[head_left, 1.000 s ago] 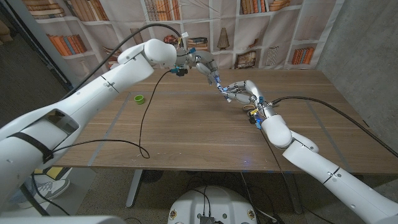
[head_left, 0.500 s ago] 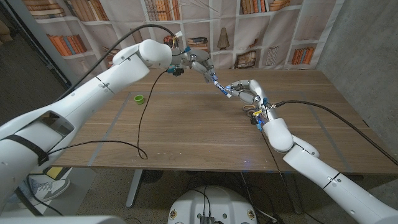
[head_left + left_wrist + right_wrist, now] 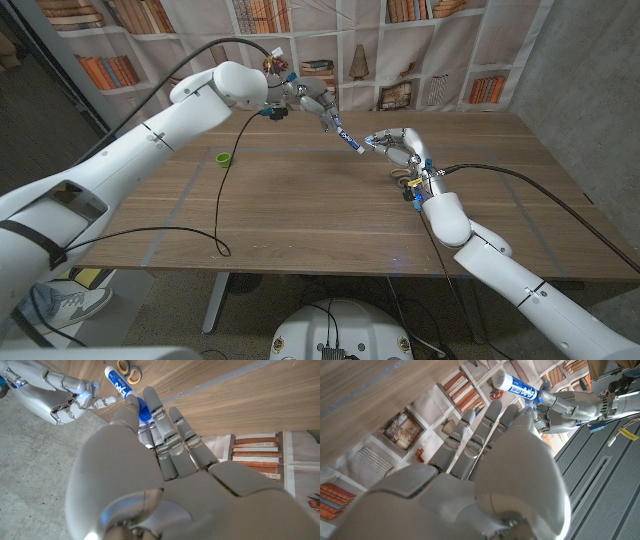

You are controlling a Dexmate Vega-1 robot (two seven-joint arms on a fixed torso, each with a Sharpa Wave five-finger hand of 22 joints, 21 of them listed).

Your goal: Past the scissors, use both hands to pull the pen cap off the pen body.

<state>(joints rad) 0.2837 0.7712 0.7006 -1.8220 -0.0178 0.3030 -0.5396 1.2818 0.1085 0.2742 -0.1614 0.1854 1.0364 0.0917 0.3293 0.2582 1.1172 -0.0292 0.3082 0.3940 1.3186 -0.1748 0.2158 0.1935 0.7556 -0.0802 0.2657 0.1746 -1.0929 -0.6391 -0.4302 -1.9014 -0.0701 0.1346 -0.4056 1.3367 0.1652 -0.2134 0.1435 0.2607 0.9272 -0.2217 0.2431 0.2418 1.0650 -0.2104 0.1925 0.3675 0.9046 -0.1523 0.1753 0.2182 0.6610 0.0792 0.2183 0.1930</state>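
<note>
Here, a small green ring (image 3: 224,158) lies on the wooden table (image 3: 300,210) at the left, with a black cable (image 3: 222,215) draped across the boards. Further right, above the table's far edge, the left hand (image 3: 312,101) pinches the pen body (image 3: 347,135), white with blue lettering, held in the air and slanting down toward the right hand (image 3: 398,148). That hand's fingertips (image 3: 106,399) are just short of the pen's lower end; whether a cap sits in them cannot be told. Scissors (image 3: 408,181) with yellow handles lie on the table just beside the right wrist.
</note>
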